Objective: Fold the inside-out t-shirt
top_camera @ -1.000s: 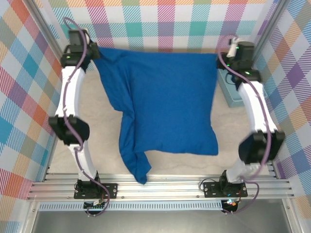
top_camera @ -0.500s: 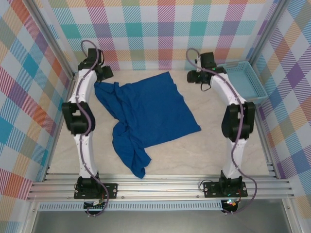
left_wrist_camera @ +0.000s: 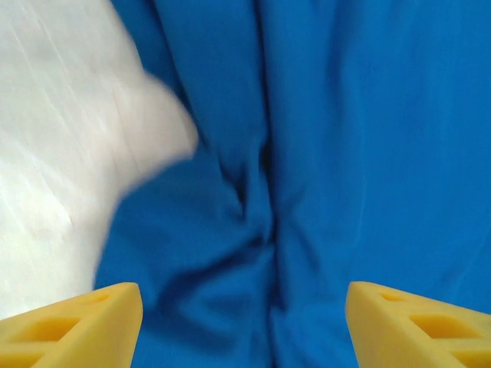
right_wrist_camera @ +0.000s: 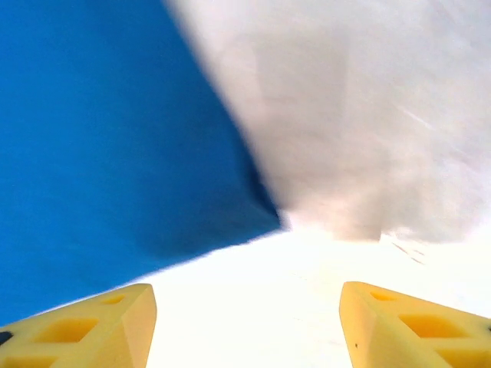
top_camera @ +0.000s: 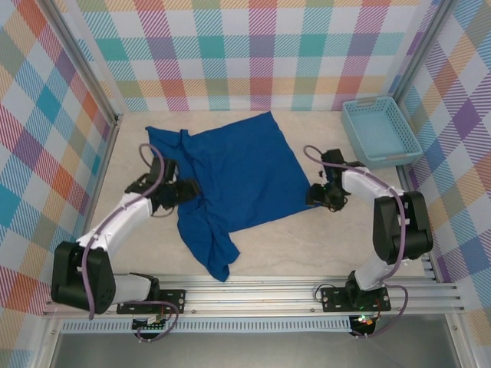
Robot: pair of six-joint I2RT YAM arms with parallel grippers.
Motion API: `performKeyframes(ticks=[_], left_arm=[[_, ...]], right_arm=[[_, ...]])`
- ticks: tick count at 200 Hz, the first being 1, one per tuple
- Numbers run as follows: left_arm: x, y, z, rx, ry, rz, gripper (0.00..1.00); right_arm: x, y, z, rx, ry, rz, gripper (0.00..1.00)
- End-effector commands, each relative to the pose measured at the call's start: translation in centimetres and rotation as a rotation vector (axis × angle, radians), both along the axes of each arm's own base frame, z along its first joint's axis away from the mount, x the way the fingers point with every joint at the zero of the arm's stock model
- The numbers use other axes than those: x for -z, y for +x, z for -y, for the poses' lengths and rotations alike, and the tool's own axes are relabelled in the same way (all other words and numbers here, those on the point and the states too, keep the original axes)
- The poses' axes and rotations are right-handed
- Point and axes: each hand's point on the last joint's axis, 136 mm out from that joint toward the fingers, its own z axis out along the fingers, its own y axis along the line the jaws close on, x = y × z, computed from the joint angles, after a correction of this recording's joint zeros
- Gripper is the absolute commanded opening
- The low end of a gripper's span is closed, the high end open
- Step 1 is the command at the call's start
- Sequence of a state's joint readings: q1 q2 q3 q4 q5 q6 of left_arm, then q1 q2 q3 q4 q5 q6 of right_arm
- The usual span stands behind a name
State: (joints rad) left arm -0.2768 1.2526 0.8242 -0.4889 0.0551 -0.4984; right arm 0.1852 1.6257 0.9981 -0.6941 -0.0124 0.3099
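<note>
My left pincer [left_wrist_camera: 244, 326] and right pincer [right_wrist_camera: 245, 326] stand spread, empty; closing on the inside-out t-shirt [top_camera: 238, 172] where it bunches could grab several layers, skewing the fold.

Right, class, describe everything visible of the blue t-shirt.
The t-shirt is royal-blue soft cloth, lying on the pale table. Its main part spreads flat as a skewed square; the left side is bunched and trails a crumpled tail toward the near edge. The left gripper hangs open over its wrinkles, the right gripper open beside its right corner.
</note>
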Motion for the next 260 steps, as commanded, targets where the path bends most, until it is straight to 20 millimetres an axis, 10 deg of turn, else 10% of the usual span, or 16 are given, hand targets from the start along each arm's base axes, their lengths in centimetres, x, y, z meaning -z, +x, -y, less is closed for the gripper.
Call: performKeyframes(ticks=[1, 47, 84, 152, 199, 223, 260], left_arm=[[-0.3, -2.6, 0.6, 0.007, 0.023, 0.001, 0.71], [3.4, -8.6, 0.8, 0.045, 0.136, -0.105, 0.71], [6.3, -8.1, -0.3, 0.047, 0.243, -0.143, 0.67], [9.0, 2.5, 1.8, 0.080, 0.301, -0.124, 0.31], [5.7, 10.2, 1.8, 0.071, 0.257, -0.050, 0.34], [3.2, 6.9, 2.0, 0.078, 0.200, -0.018, 0.58], [4.3, -4.5, 0.7, 0.062, 0.169, -0.112, 0.65]], right_arm=[[-0.3, 1.7, -1.2, 0.044, 0.071, 0.050, 0.63], [1.7, 4.3, -1.6, 0.093, 0.131, 0.040, 0.41], [0.8, 4.9, -0.2, 0.140, 0.154, 0.084, 0.03], [-4.1, 7.3, 8.2, 0.345, 0.090, 0.259, 0.00], [-3.7, 8.2, 8.0, 0.350, 0.123, 0.259, 0.00], [-3.2, 7.7, 7.5, 0.332, 0.144, 0.244, 0.00], [-2.6, 6.4, 7.0, 0.308, 0.153, 0.228, 0.00]])
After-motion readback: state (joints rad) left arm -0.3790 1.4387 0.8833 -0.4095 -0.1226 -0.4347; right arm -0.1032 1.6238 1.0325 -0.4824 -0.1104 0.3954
